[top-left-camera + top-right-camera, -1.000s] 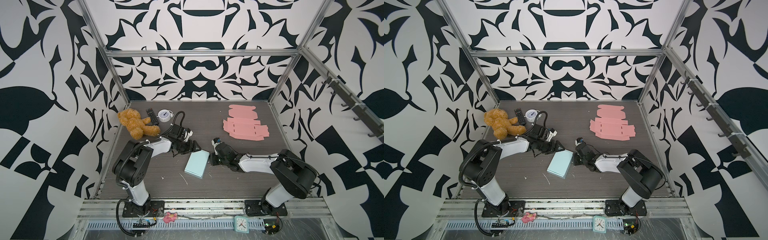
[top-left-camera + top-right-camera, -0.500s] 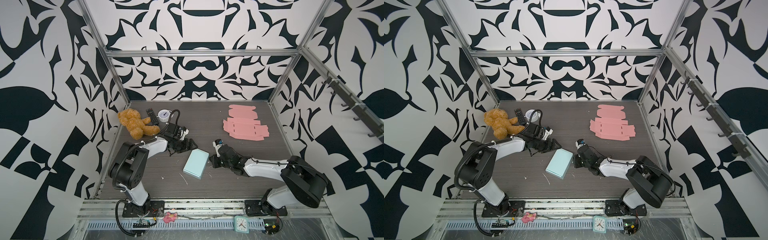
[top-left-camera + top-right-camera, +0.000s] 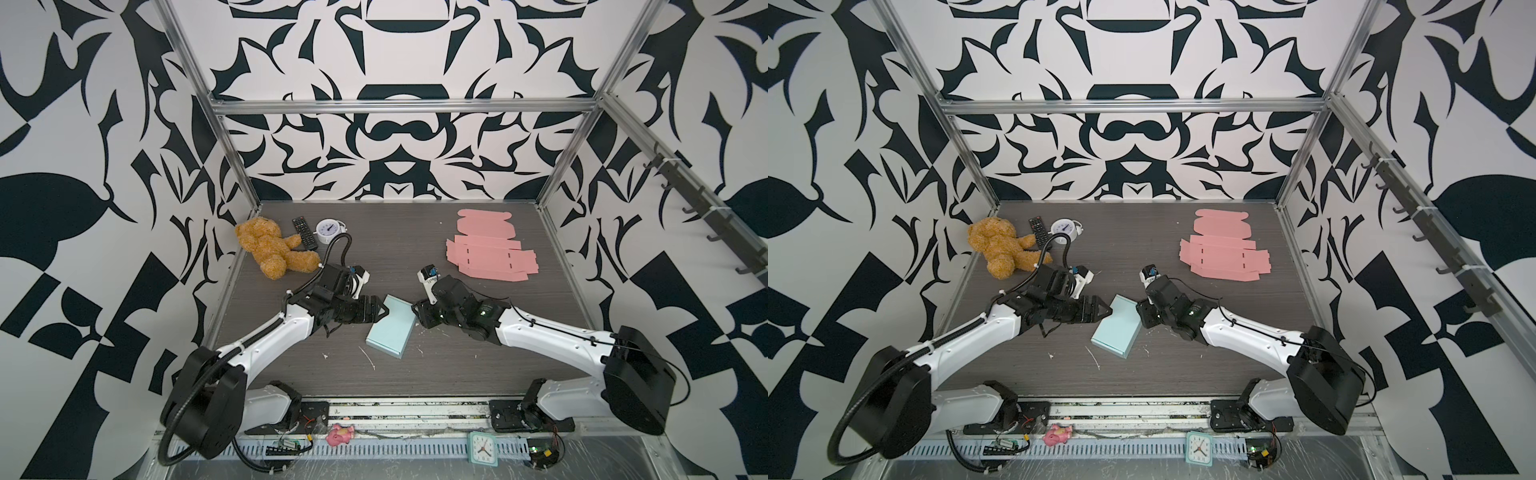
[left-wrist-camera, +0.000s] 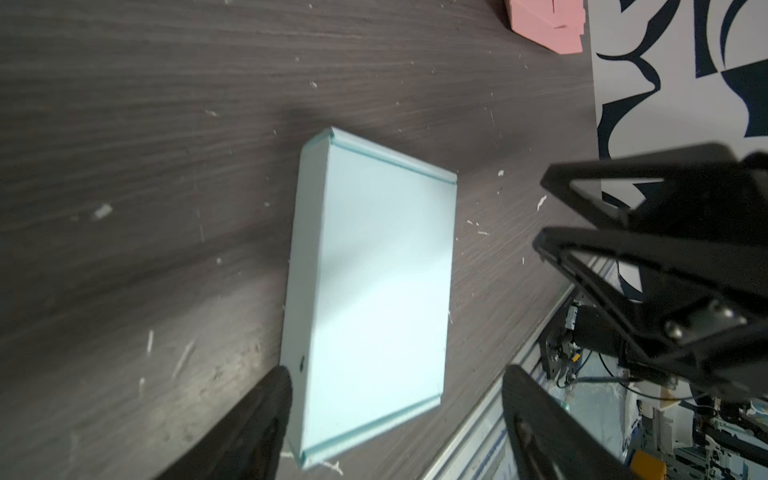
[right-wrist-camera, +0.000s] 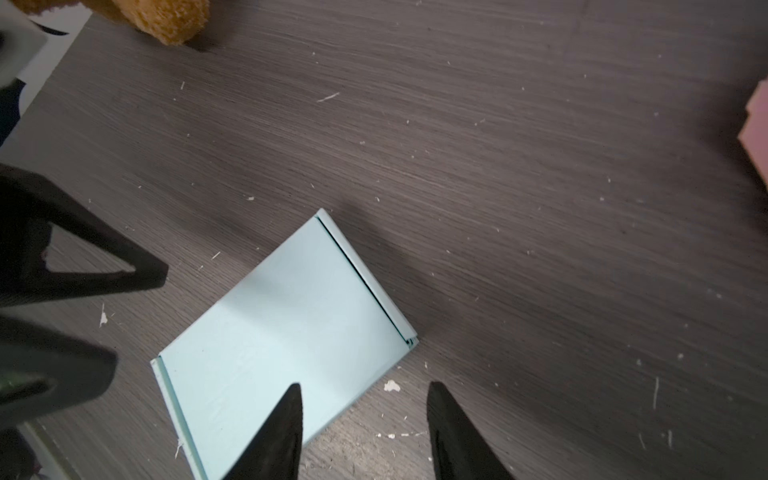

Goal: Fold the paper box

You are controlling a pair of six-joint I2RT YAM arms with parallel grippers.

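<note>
While you read this, note the pale blue paper box [image 3: 390, 328] lying flat and closed on the dark table [image 3: 457, 374], near the middle towards the front, in both top views [image 3: 1115, 328].

Left gripper [image 3: 380, 312]: raised above the box's far left corner. In the left wrist view its jaws stand wide, one fingertip [image 4: 282, 376] just beside the box's side wall and the other out past the opposite edge. Whether it touches, you cannot tell. Nothing is held.

Right gripper [image 3: 415, 313]: at the box's far right edge. In the right wrist view its jaws are parted about halfway, one fingertip [image 5: 293, 395] over the lid, the other over bare table. No grip on anything.

Pink flat sheets [image 3: 490, 257] lie far right, well apart from the box. Teddy bear [image 3: 270, 249], remote [image 3: 304, 232] and white clock [image 3: 328, 229] sit far left.
</note>
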